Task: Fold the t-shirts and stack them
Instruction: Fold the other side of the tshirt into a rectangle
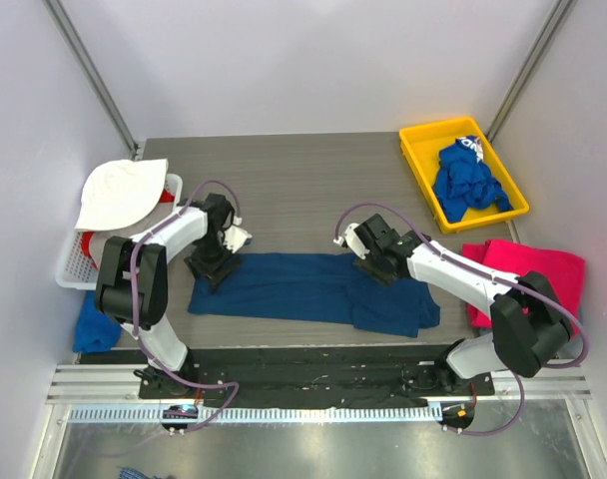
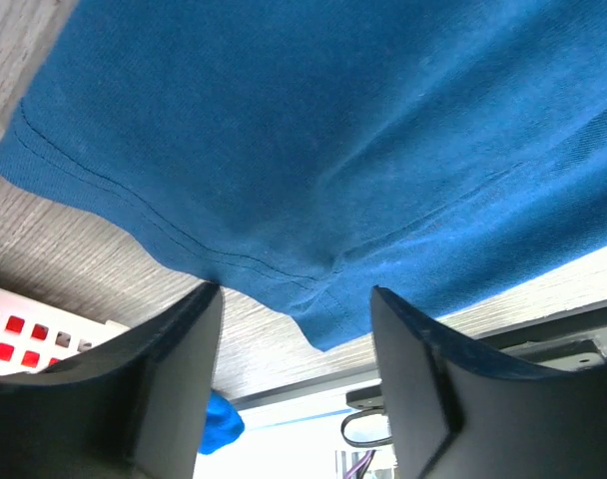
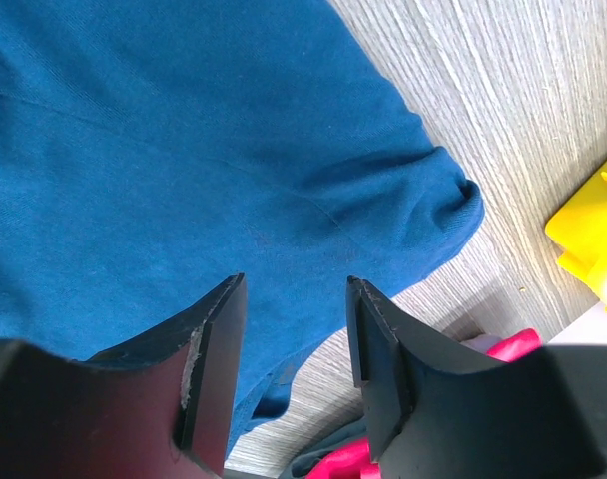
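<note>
A dark blue t-shirt point(image 1: 313, 287) lies flat across the table as a long band, its sleeve end bunched at the right. My left gripper point(image 1: 216, 267) is down at its left end. In the left wrist view the open jaws point(image 2: 294, 294) straddle the hemmed corner of the t-shirt point(image 2: 323, 150), with nothing pinched. My right gripper point(image 1: 368, 261) hovers over the band's upper edge near the sleeve, and its open jaws point(image 3: 296, 284) stand above the t-shirt's cloth point(image 3: 184, 170). A magenta-pink t-shirt point(image 1: 533, 274) lies folded at the right. A royal-blue t-shirt point(image 1: 468, 180) is crumpled in the tray.
The yellow tray point(image 1: 423, 135) sits at the back right. A white basket point(image 1: 74, 267) with red items and a white cloth point(image 1: 119, 192) stands at the left edge. A bright blue cloth point(image 1: 92, 324) lies beside the left arm's base. The tray corner point(image 3: 593, 235) shows near the right gripper.
</note>
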`<state>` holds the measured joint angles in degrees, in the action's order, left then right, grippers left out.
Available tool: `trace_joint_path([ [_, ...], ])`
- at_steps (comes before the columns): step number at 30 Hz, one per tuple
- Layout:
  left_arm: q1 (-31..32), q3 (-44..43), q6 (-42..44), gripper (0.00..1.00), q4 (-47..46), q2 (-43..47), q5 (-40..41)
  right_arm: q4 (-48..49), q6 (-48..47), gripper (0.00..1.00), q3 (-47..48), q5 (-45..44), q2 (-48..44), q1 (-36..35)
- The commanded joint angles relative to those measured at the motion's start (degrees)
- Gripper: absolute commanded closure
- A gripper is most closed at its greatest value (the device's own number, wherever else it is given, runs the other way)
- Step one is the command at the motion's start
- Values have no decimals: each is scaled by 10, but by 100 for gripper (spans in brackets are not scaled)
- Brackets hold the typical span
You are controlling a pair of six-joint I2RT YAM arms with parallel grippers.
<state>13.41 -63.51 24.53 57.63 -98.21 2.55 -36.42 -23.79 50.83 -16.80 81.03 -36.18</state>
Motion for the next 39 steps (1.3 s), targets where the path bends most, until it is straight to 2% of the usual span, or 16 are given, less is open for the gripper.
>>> trace_joint_path([
  [1,-18,-7,16,38,4,-12,-18,7,0,49,-4,8,-3,1],
  [15,-29,-7,18,57,-7,-34,-44,0,0,53,-4,15,0,3],
  [22,-32,-15,17,74,-2,-38,-41,-3,1,55,-6,20,4,2],
  [32,-32,-62,13,77,24,-22,-36,-6,1,56,-8,28,13,2],
  [39,-32,-102,13,78,42,-41,-31,-8,1,57,-12,30,13,2],
])
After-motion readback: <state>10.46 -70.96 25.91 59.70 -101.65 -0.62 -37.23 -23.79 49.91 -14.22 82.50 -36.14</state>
